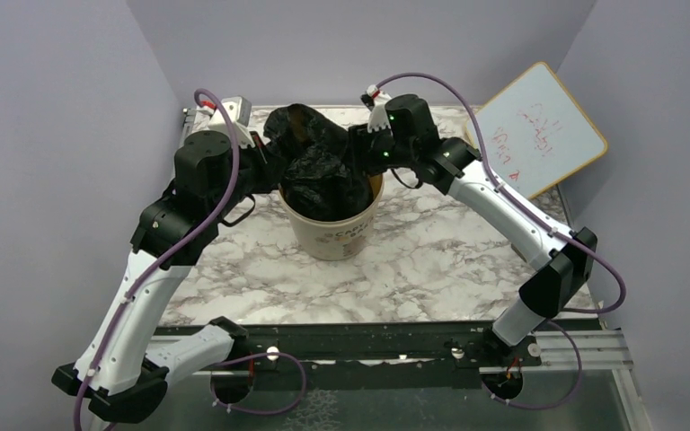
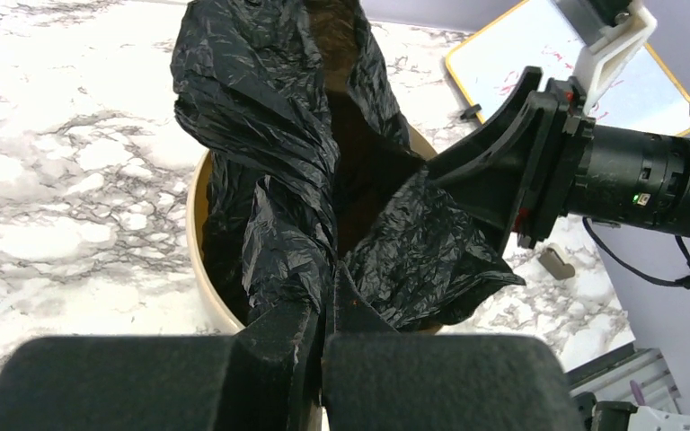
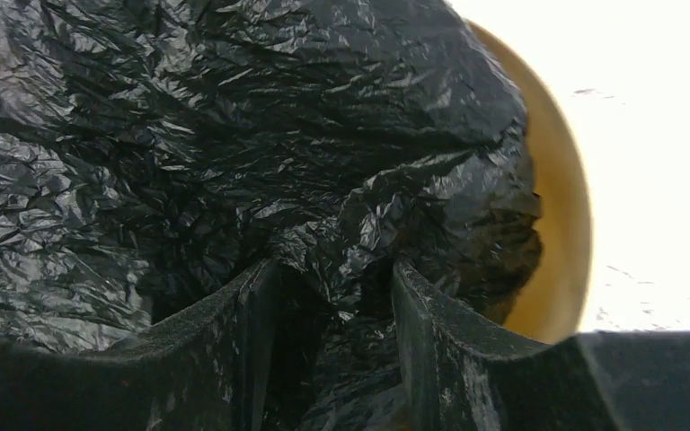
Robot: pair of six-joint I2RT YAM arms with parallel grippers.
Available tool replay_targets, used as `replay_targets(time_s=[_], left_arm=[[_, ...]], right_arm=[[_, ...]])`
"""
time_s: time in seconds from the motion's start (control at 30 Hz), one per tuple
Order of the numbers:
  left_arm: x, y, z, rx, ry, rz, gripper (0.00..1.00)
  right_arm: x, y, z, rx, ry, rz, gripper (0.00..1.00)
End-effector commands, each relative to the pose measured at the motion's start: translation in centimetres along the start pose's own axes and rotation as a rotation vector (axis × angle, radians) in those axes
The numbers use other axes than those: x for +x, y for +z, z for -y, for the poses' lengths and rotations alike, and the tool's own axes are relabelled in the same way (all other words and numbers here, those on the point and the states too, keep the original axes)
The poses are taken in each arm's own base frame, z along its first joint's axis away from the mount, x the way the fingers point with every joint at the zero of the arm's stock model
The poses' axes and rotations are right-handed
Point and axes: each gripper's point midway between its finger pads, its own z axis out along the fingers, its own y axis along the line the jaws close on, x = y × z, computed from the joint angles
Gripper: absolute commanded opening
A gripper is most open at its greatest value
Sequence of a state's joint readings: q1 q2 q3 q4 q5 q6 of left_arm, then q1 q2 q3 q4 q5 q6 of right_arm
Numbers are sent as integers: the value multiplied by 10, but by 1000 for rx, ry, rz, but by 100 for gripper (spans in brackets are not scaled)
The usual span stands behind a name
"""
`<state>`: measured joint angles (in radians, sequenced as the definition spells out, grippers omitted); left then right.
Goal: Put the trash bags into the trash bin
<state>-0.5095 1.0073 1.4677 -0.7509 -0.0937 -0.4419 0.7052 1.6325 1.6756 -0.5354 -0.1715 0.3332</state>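
The crinkly black trash bag (image 1: 316, 166) sits partly inside the beige trash bin (image 1: 332, 235) at the table's middle, with its upper part standing above the rim. My left gripper (image 1: 274, 168) is at the bin's left side. In the left wrist view the left gripper (image 2: 328, 289) is shut, pinching a fold of the trash bag (image 2: 260, 117) just above the trash bin's rim (image 2: 196, 235). My right gripper (image 1: 358, 157) reaches in from the right. Its fingers (image 3: 334, 269) stand apart with the bag (image 3: 234, 135) bunched between them, over the bin (image 3: 559, 206).
A white board with a yellow frame (image 1: 539, 130) leans at the back right, also in the left wrist view as the white board (image 2: 521, 54). A small grey piece (image 2: 555, 262) lies on the marble table (image 1: 431, 260) right of the bin. Purple walls close in on three sides.
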Motion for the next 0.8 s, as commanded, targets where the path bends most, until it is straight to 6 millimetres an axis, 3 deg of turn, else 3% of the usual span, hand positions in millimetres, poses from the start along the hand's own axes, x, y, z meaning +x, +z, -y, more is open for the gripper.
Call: replay_targets(time_s=[0.0, 0.17, 0.33, 0.4, 0.47, 0.57, 0.7, 0.77], left_arm=[[0, 5, 4, 30, 53, -22, 0], [-4, 21, 7, 32, 99, -41, 0], [-5, 35, 10, 34, 134, -60, 0], [-2, 41, 10, 40, 151, -78, 0], [2, 46, 10, 42, 160, -98, 0], [5, 52, 7, 28, 167, -112, 0], [5, 52, 2, 4, 186, -116, 0], [5, 49, 1, -2, 197, -120, 0]], right_arm=[[26, 7, -33, -180, 14, -116, 52], [70, 15, -18, -113, 9, -236, 50], [79, 16, 17, 77, 7, -255, 49], [73, 15, 28, 155, 8, -245, 49], [61, 12, 26, 165, 2, -223, 49], [33, 1, 4, 77, -18, -153, 50], [-10, -31, -33, -64, -38, -13, 54], [-24, -45, -39, -79, -42, 48, 55]])
